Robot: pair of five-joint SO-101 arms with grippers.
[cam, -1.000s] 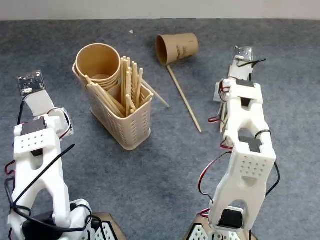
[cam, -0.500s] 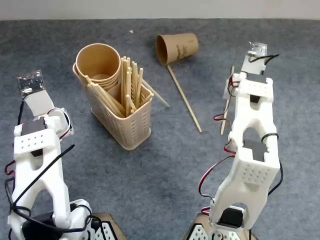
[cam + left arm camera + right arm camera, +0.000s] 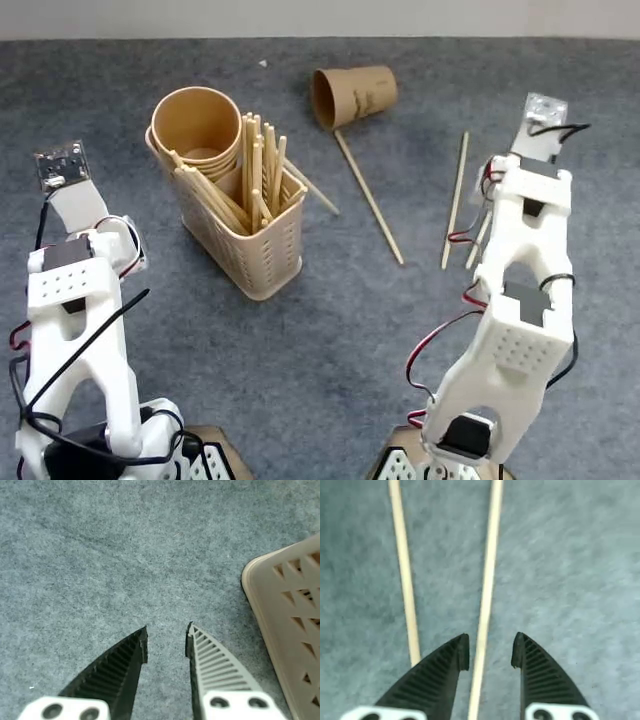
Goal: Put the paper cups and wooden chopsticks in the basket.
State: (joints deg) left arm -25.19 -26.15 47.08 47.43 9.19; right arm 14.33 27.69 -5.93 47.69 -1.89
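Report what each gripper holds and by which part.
Nothing is held. The left gripper is open over bare carpet; the right gripper is open, straddling a wooden chopstick lying on the carpet.

A robotics lab tabletop: two wired white arms [image 3: 75, 330] on grey felt [image 3: 330, 340].

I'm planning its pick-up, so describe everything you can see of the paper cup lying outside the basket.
The cup is plain brown paper with a rolled rim and some dark print on its wall. It lies tipped on its side on the grey table, beyond the basket, with its mouth turned toward the basket and its base away. One loose chopstick ends right at its rim; whether they touch is unclear.
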